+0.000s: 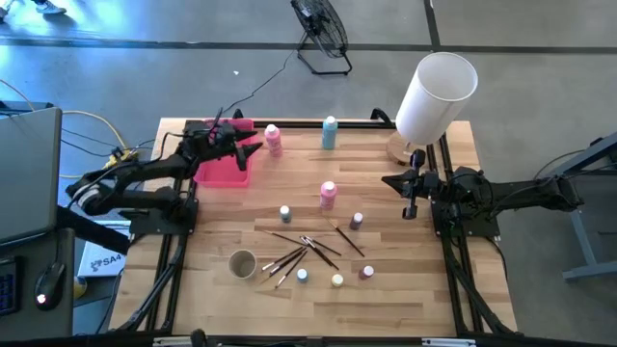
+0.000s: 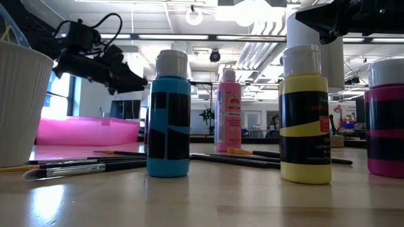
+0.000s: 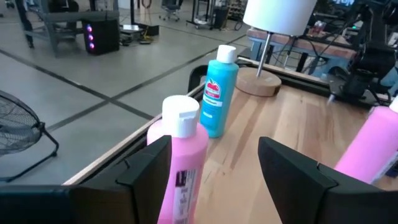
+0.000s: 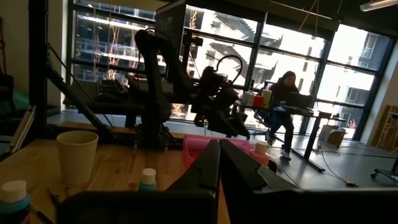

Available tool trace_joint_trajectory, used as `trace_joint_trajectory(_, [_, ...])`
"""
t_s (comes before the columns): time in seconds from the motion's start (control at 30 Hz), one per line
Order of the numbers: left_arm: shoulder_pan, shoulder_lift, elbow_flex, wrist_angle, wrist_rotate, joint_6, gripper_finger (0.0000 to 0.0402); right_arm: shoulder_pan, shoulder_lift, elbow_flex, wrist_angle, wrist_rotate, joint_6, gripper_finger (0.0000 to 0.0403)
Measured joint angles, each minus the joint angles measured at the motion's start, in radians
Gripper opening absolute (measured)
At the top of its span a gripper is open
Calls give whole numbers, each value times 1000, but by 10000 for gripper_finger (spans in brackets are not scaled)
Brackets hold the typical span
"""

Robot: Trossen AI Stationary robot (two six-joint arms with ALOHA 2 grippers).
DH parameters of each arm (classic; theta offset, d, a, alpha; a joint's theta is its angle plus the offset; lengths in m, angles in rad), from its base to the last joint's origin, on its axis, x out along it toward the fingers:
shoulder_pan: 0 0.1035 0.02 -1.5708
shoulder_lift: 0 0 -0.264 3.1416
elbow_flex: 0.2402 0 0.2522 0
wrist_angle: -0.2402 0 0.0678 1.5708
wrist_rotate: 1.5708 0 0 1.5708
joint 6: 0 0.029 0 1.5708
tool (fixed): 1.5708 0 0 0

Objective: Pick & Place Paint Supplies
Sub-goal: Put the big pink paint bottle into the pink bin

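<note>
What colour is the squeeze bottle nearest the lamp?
Teal bottle with a white cap, clearest in the left wrist view.

From above the bench (image 1: 405, 260) is evenly lit, with soft, short shadows under the bottles and brushes. The low view is bright from ceiling lamps (image 2: 246, 11) that glare white, and the near cup (image 2: 16, 101) is blurred. The right wrist view is backlit by big windows (image 4: 292, 56), so the arm (image 4: 180, 87) is a dark silhouette.

L hand (image 1: 253, 147) open, raised; R hand (image 1: 410, 210) closed, idle.
</note>
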Motion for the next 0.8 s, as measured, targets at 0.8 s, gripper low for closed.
trace_joint_trajectory(0.8, [0, 219, 213, -62, -1, 24, 236, 0, 0, 0, 0, 0, 0, 3])
